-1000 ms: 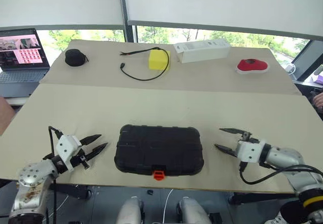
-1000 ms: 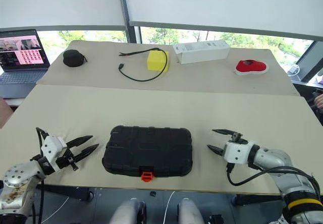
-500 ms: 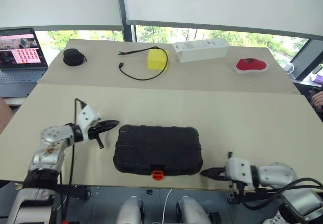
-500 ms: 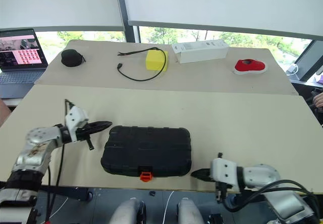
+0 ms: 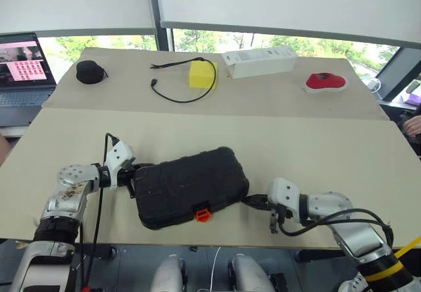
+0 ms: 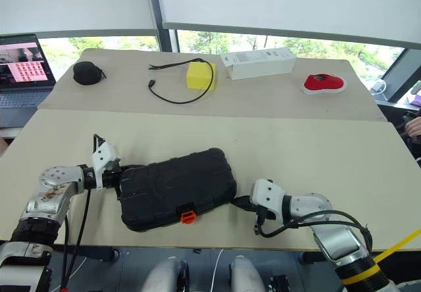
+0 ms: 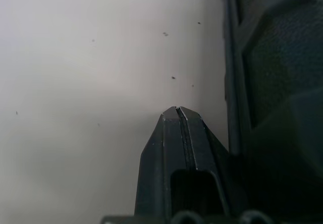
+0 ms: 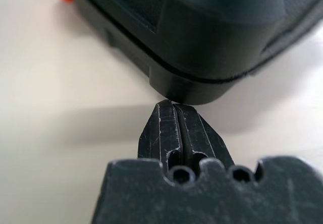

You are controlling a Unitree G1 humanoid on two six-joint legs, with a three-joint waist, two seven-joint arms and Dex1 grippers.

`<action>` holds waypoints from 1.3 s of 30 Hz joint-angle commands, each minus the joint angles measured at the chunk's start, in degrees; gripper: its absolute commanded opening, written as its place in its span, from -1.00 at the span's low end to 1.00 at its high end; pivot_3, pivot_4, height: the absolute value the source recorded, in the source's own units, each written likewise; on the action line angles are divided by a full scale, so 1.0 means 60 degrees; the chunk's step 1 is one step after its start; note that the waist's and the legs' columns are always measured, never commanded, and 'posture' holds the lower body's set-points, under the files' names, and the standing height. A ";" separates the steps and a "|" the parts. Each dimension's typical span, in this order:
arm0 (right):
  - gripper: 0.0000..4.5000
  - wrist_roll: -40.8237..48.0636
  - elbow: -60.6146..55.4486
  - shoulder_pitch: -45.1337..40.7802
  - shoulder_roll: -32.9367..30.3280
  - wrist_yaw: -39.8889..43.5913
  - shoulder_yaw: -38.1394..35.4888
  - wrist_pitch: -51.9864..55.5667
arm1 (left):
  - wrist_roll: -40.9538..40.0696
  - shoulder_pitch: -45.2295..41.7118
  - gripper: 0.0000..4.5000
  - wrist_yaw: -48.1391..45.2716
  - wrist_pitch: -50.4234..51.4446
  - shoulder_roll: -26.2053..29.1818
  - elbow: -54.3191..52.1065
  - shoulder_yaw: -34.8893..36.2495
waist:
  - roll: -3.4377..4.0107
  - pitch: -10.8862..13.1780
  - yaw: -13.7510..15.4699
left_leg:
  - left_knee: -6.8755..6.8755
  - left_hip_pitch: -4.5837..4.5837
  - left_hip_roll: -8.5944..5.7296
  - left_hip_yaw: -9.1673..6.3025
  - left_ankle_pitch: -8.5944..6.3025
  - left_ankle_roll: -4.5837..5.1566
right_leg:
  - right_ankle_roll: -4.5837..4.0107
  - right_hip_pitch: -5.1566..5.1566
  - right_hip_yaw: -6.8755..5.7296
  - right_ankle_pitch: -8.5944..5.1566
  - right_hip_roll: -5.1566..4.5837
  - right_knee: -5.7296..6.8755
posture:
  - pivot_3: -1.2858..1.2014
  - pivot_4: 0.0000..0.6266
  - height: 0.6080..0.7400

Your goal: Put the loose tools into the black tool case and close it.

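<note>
The black tool case (image 5: 187, 187) lies closed on the worktop (image 5: 316, 154), skewed, its orange latch (image 5: 201, 212) at the near edge; its contents are hidden. The left tool (image 5: 133, 172), clenched on nothing, presses against the case's left end. The right tool (image 5: 252, 202), likewise clenched and empty, has its tip at the case's right near corner. Beyond the case lie a yellow block (image 5: 202, 74) with a black cable (image 5: 172, 95), a white box (image 5: 259, 62) and a small black pouch (image 5: 88, 72).
</note>
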 commanded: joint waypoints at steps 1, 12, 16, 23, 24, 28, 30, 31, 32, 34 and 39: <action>-0.96 -0.0351 0.0744 -0.1110 0.0565 -0.0474 -0.0284 -0.0715 | -0.0429 0.0820 -1.00 0.0398 0.0435 -0.0124 -0.1231 0.0318 | 0.0001 0.0001 -0.0022 | 0.0000 0.0000 0.0001 -0.0001 0.0000 0.0000 | 0.0000 0.0000 0.0001 0.0000 -0.0002 0.0001 | 0.03 -0.52 1.00; -0.96 -0.0582 0.3268 -0.2592 0.1058 -0.0431 -0.0729 -0.1531 | -0.1024 0.1499 -1.00 0.1965 0.1273 -0.0442 -0.2743 0.1445 | 0.0000 0.0005 0.0113 | 0.0001 -0.0001 -0.0009 -0.0009 0.0001 0.0000 | 0.0002 0.0007 -0.0011 0.0003 -0.0013 0.0006 | 0.03 -0.52 1.00; -0.96 -0.0128 0.2546 -0.1974 0.0332 0.0276 -0.1055 -0.1160 | -0.1367 0.1227 -1.00 0.1302 0.1748 0.0374 -0.3041 0.1626 | 0.0000 0.0005 0.0157 | 0.0001 -0.0009 -0.0010 -0.0013 0.0001 -0.0001 | 0.0003 0.0007 -0.0022 0.0004 -0.0020 0.0000 | 0.03 -0.52 1.00; -0.96 0.0731 -0.0360 -0.0016 -0.0661 0.1192 -0.1011 0.0397 | -0.2768 0.0680 -1.00 -0.0331 0.3783 0.1629 -0.4227 0.1107 | 0.0005 0.0008 0.0057 | 0.0000 -0.0007 -0.0005 -0.0015 0.0000 0.0000 | 0.0004 0.0008 -0.0024 0.0001 -0.0014 -0.0001 | 0.03 -0.52 1.00; -0.96 0.0744 -0.0690 0.0174 -0.0580 0.1108 -0.0923 0.0567 | -0.2827 0.0525 -1.00 -0.0271 0.3833 0.1448 -0.4432 0.0929 | 0.0005 0.0008 0.0045 | 0.0000 -0.0005 -0.0005 -0.0015 0.0000 0.0000 | 0.0003 0.0009 -0.0023 0.0001 -0.0013 0.0000 | 0.03 -0.52 1.00; -0.96 0.0699 -0.1623 0.0612 -0.0174 0.0713 -0.0555 0.1176 | -0.2419 0.0015 -1.00 0.0236 0.3715 0.0685 -0.4788 0.0077 | 0.0004 0.0008 0.0060 | 0.0007 -0.0001 -0.0008 -0.0016 0.0001 -0.0001 | 0.0004 0.0016 -0.0019 0.0001 -0.0007 0.0004 | 0.03 -0.52 1.00; -0.96 0.0688 -0.1977 0.0703 0.0088 0.0466 -0.0394 0.1473 | -0.2074 -0.0181 -1.00 0.0642 0.3541 0.0233 -0.4732 -0.0329 | 0.0004 0.0008 0.0067 | 0.0010 -0.0002 -0.0010 -0.0016 0.0001 -0.0001 | 0.0005 0.0017 -0.0018 0.0001 -0.0005 0.0003 | 0.03 -0.52 1.00; -0.96 0.0669 -0.2126 0.0721 0.0236 0.0357 -0.0271 0.1595 | -0.1890 -0.0243 -1.00 0.0748 0.3492 0.0064 -0.4672 -0.0579 | 0.0003 0.0008 0.0071 | 0.0013 -0.0005 -0.0010 -0.0017 0.0001 -0.0001 | 0.0005 0.0015 -0.0018 0.0002 -0.0004 0.0003 | 0.03 -0.52 1.00; -0.96 0.0650 -0.2243 0.0737 0.0326 0.0285 -0.0193 0.1688 | -0.1777 -0.0265 -1.00 0.0798 0.3472 -0.0025 -0.4647 -0.0726 | 0.0002 0.0007 0.0070 | 0.0016 -0.0007 -0.0010 -0.0020 0.0001 -0.0001 | 0.0005 0.0015 -0.0019 0.0002 -0.0003 0.0002 | 0.03 -0.52 1.00; -0.96 0.0603 -0.2361 0.0717 0.0447 0.0173 -0.0067 0.1832 | -0.1629 -0.0261 -1.00 0.0833 0.3445 -0.0111 -0.4608 -0.0902 | 0.0003 0.0007 0.0069 | 0.0019 -0.0010 -0.0011 -0.0022 0.0001 -0.0001 | 0.0005 0.0014 -0.0018 0.0002 -0.0001 0.0002 | 0.03 -0.52 1.00; -0.96 0.0576 -0.2406 0.0517 0.0854 -0.0079 0.0281 0.2031 | -0.1310 -0.0264 -1.00 0.0834 0.3253 -0.0227 -0.4289 -0.1148 | 0.0003 0.0006 0.0082 | 0.0025 -0.0001 -0.0012 -0.0024 0.0001 -0.0001 | 0.0005 0.0025 -0.0019 0.0002 -0.0003 0.0003 | 0.03 -0.52 1.00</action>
